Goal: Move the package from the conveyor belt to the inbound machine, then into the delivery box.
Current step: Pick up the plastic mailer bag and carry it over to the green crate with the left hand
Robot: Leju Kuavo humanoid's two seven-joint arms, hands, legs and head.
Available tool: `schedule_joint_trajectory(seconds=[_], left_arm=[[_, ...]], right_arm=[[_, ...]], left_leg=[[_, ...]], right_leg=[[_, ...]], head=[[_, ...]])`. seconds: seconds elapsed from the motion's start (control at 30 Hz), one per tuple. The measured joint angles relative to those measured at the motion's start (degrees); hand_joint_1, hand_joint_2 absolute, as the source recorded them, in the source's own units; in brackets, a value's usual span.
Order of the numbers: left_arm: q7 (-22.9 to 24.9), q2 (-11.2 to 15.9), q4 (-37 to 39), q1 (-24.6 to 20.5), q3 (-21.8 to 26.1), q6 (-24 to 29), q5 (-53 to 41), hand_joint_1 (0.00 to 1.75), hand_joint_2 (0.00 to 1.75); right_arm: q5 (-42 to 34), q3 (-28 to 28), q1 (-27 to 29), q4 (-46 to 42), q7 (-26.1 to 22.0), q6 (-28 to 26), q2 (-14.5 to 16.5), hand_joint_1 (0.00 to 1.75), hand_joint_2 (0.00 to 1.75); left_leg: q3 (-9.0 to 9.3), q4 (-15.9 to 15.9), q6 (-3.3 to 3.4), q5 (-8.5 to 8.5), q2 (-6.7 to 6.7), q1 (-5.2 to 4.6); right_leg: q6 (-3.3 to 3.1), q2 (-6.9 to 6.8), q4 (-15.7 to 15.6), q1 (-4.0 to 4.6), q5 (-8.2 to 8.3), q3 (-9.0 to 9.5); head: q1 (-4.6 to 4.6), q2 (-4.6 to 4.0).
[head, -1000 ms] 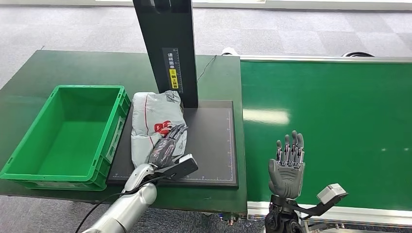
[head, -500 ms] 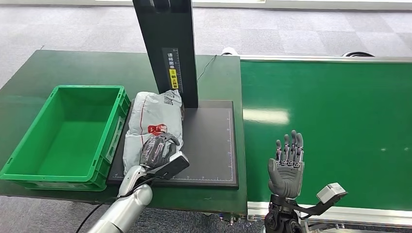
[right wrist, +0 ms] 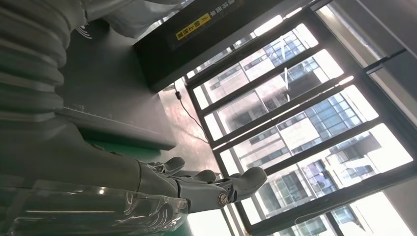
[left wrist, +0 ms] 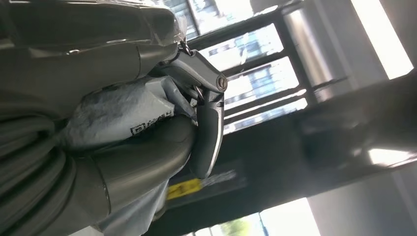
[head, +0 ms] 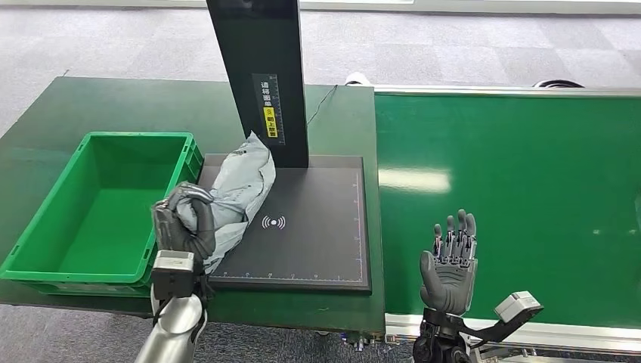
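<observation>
The package [head: 238,189] is a grey plastic mailer bag, soft and crumpled, bunched into a long roll. It is tilted, with one end raised and gripped by the left robot hand [head: 184,223] near the right wall of the delivery box [head: 47,219], while the other end points toward the black upright column of the inbound machine [head: 317,227]. It is held in the air above the left portion of the machine's flat black pad. The delivery box is a green plastic crate standing upright on the counter, just left of the pad. The conveyor belt [head: 521,189] is a flat green surface lying to the right of the machine.
</observation>
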Motion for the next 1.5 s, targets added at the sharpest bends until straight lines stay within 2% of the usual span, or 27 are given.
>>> schedule_joint_trajectory(seconds=[0.2,0.4,0.5,0.63,0.77,0.9,0.93,1.03,1.07,1.13,1.23,1.37,1.5], left_arm=[[0.0,1.0,-9.2,-0.9,0.5,0.3,1.6,1.75,1.75],[0.7,1.5,-12.8,-3.3,1.2,0.8,1.7,1.75,1.75],[2.7,1.9,-13.4,-6.0,1.7,0.8,1.4,1.75,1.75],[7.7,2.8,-12.0,-13.2,3.1,0.6,-0.7,1.75,1.75],[12.4,3.9,-5.8,-21.3,4.8,-2.7,-2.7,1.75,1.75],[13.4,4.2,0.4,-25.0,5.0,-4.9,-5.1,1.75,1.75],[13.8,4.2,1.9,-25.5,4.8,-5.8,-6.2,1.42,1.75],[16.4,4.6,8.1,-26.6,3.0,-11.0,-12.1,0.11,1.75],[17.5,5.0,10.5,-26.7,1.9,-13.3,-15.1,0.0,1.75],[20.0,6.2,14.7,-26.6,-0.6,-16.7,-21.5,0.0,1.75],[24.9,8.8,16.0,-24.2,-2.9,-17.6,-32.9,0.0,1.75],[29.4,12.3,7.6,-15.8,-3.0,-19.3,-44.5,0.0,1.75],[29.7,14.9,-2.7,-7.9,-2.2,-21.9,-47.2,0.0,1.75]], right_arm=[[-0.1,0.0,0.2,-0.2,0.0,0.0,0.0,0.0,1.75],[-0.1,0.0,0.2,-0.2,0.0,0.0,0.0,0.0,1.75],[-0.1,0.0,0.2,-0.2,-0.1,0.0,0.0,0.0,1.75],[0.0,0.0,0.2,-0.2,-0.2,0.0,0.0,0.0,1.75],[0.0,0.0,0.2,-0.2,-0.3,0.3,0.0,0.0,1.75],[0.0,0.0,0.2,-0.2,-0.5,0.6,0.0,0.0,1.75],[0.0,-0.1,0.2,-0.2,-0.5,0.7,0.1,0.0,1.75],[0.0,-0.3,0.3,-0.4,-0.6,1.1,0.1,0.0,1.75],[0.0,-0.4,0.4,-0.6,-0.6,1.3,0.1,0.0,1.75],[-0.1,-0.8,0.8,-1.2,-0.6,1.9,0.1,0.0,1.75],[-0.6,-1.4,1.8,-2.3,-0.6,2.4,0.0,0.0,1.75],[-1.2,-2.2,2.7,-3.3,-0.6,2.5,-0.2,0.0,1.75],[-0.8,-3.0,2.7,-3.2,-1.0,2.6,-0.3,0.0,1.75]], left_leg=[[0.01,0.0,0.01,0.01,0.0,0.0],[0.02,0.0,0.01,0.01,-0.01,-0.01],[0.02,0.0,0.01,0.02,-0.02,0.0],[0.04,0.0,0.01,0.07,-0.03,0.01],[0.09,0.0,0.0,0.1,-0.02,0.01],[0.09,0.0,0.0,0.1,0.03,0.0],[0.09,0.0,0.0,0.09,0.03,-0.01],[0.07,0.0,0.0,0.08,-0.03,-0.01],[0.06,0.0,0.0,0.08,-0.01,-0.01],[0.05,0.0,0.0,0.08,0.12,-0.01],[0.08,0.0,-0.03,0.04,0.41,-0.01],[0.05,0.0,-0.07,-0.03,0.43,0.01],[-0.01,0.0,-0.1,-0.08,0.4,0.01]], right_leg=[[0.0,0.0,0.0,0.0,0.01,0.02],[0.0,0.0,0.0,-0.01,0.01,0.02],[0.0,-0.01,0.0,0.0,0.01,0.02],[-0.01,-0.02,0.0,0.01,0.02,0.04],[0.0,-0.02,0.0,0.0,0.04,0.1],[0.01,0.01,0.0,-0.01,0.05,0.07],[0.01,0.01,0.0,-0.02,0.05,0.06],[0.01,-0.05,0.0,-0.03,0.03,0.06],[0.01,-0.04,0.0,-0.03,0.03,0.06],[0.0,0.07,0.0,-0.02,0.05,0.05],[-0.03,0.33,0.0,-0.01,0.07,0.01],[-0.04,0.38,0.0,0.01,0.01,-0.08],[-0.03,0.35,0.0,0.01,-0.06,-0.11]], head=[[0.01,0.01],[0.01,0.01],[0.01,0.01],[0.01,0.01],[0.02,0.01],[0.02,0.01],[0.01,0.01],[0.02,0.0],[0.02,0.0],[0.03,0.0],[0.08,0.01],[0.08,0.02],[0.09,0.01]])
